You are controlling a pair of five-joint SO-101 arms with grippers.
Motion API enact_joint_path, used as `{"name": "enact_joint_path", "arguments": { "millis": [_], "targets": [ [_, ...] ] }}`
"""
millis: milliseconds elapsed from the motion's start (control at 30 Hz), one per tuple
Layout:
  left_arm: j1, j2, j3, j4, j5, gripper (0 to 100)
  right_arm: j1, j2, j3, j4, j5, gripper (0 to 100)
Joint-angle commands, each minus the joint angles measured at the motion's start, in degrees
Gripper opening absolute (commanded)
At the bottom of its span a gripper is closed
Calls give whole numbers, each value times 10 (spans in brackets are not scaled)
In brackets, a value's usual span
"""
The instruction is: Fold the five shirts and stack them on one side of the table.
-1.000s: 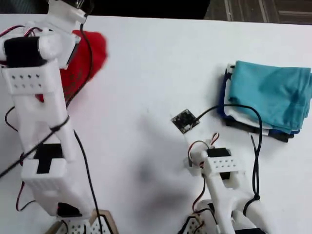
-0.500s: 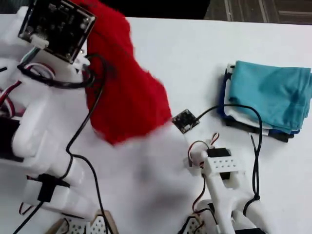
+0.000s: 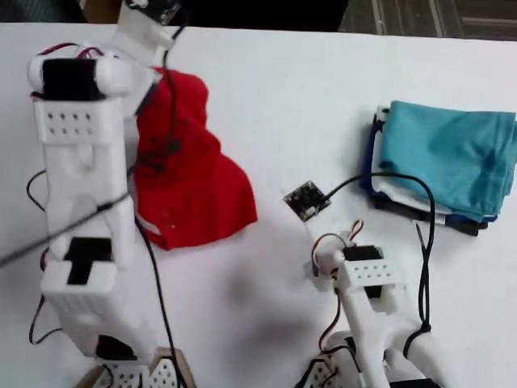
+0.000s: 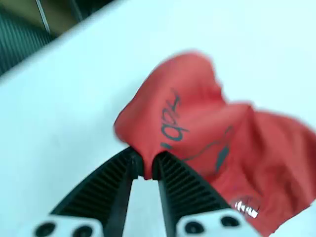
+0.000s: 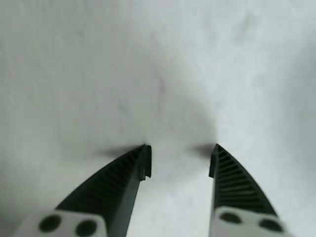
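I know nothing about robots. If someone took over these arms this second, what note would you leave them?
Left jaws: shut on a bunched edge of the red shirt, which is unfolded on the table's left side.
Right jaws: open and empty, over bare table.
Done: a folded stack, teal on top, sits on the right side.
Left to do: fold the red shirt and add it to the stack.

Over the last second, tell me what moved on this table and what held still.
The left pincer, shut on the red shirt, swung it up toward the middle of the table, then back down. The shirt now lies spread wider beside that arm. The right arm and the stack of folded shirts did not move.
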Motion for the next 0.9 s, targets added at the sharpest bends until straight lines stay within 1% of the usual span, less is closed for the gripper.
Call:
{"name": "enact_joint_path", "arguments": {
  "millis": [0,100,167,300,433,500,567,633,700,767,867],
  "targets": [
    [-55,23,12,-20,-37,24,3,-11,-1,-22,-4,202],
    [-91,39,11,-20,-62,48,3,-11,-1,-22,-4,202],
    [-109,40,11,-20,-74,98,3,-11,-1,-22,-4,202],
    [-131,44,11,-20,-73,190,3,-11,-1,-22,-4,202],
    [-137,40,9,-20,-73,195,3,-13,-1,-22,-4,202],
    [-142,40,-15,-15,-74,195,0,-14,-2,-22,-4,203],
    [-162,40,-54,-15,-69,195,-4,-15,-16,-16,0,203],
    [-198,40,-102,-14,-69,195,-15,-15,-54,21,0,204],
    [-240,40,-138,-14,-69,195,-47,-15,-106,83,-4,204],
    [-283,44,-159,-14,-69,195,-99,-15,-163,142,-4,204],
    [-339,45,-140,1,-69,195,-183,-10,-239,204,-4,204]
  ]
}}
